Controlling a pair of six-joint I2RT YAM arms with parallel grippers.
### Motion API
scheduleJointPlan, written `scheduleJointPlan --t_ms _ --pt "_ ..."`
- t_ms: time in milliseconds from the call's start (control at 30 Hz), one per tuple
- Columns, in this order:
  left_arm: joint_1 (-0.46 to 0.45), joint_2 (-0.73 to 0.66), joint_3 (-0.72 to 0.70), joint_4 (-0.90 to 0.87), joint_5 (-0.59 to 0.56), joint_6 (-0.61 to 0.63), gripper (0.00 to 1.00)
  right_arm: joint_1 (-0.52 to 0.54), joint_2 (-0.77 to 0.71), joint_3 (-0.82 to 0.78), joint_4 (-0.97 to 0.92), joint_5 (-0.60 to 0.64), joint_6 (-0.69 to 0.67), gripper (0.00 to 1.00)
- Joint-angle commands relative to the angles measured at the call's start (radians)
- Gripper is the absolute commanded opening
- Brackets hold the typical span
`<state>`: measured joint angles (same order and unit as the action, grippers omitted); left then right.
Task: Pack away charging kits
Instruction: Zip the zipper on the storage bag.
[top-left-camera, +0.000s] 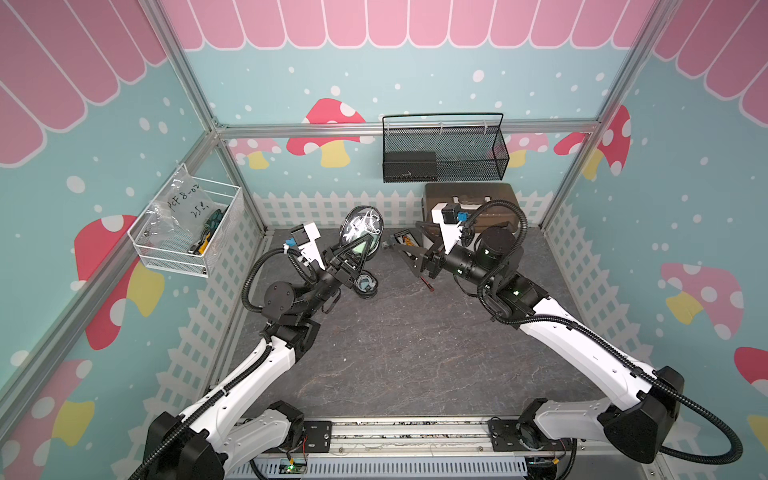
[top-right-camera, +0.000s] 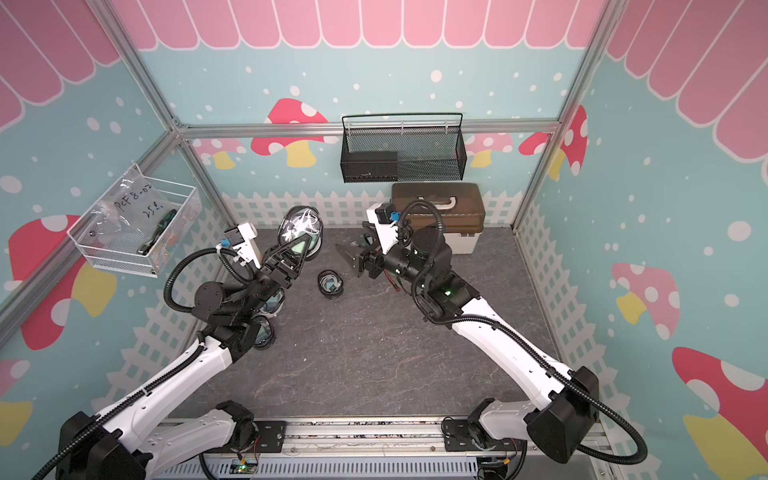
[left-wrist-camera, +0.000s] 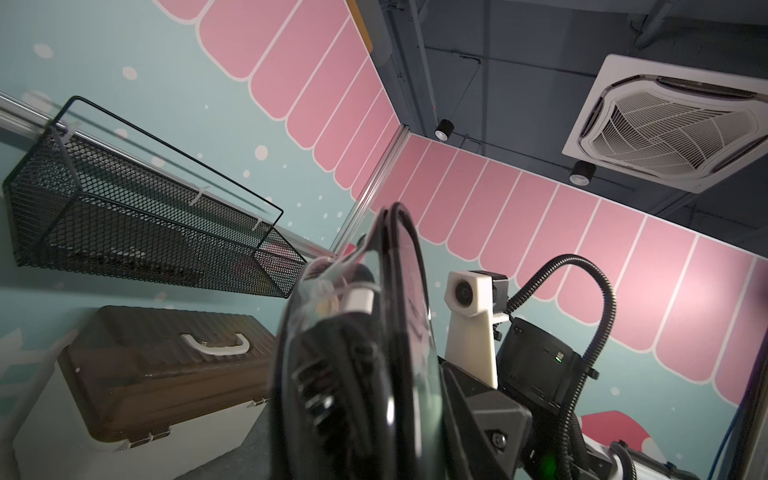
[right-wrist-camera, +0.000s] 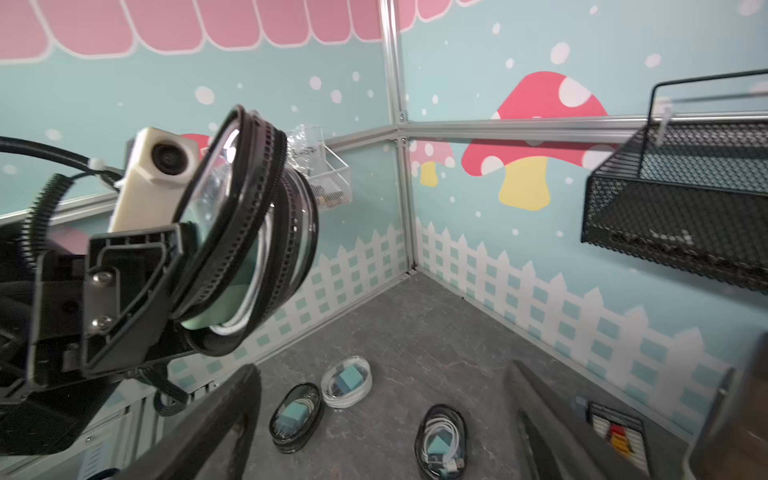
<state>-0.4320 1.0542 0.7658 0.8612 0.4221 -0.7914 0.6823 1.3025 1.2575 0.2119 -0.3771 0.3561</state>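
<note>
One readable item for you: black handwritten marker on the clear plastic bag (top-left-camera: 168, 216) standing in the white wire basket (top-left-camera: 166, 259). The top line reads roughly "PCF8-02", though the first letters are shaky. The second line looks like "25 e", with the last character unclear. You get the same reading of the bag (top-right-camera: 124, 203) in both top views. The pale mark on the lower front edge of the black mesh basket (right-wrist-camera: 673, 208) is too small to read. The label on the flat black board (top-left-camera: 404, 240) is blurred and unreadable.
</note>
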Motion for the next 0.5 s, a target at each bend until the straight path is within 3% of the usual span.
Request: scheduleJointPlan --t_ms 0,200,467 --pt "0.006 -0.013 0.034 0.007 0.082 0.036 0.00 0.008 0.026 0.019 0.191 -0.192 0.191 0.95" --pt "0.006 -0.025 0.062 -0.049 0.097 0.089 0.00 0.007 0.103 0.065 0.373 -0.277 0.347 0.98" --pt "0.005 -0.006 0.076 0.035 0.155 0.055 0.00 0.007 0.148 0.105 0.382 -0.271 0.389 0.72"
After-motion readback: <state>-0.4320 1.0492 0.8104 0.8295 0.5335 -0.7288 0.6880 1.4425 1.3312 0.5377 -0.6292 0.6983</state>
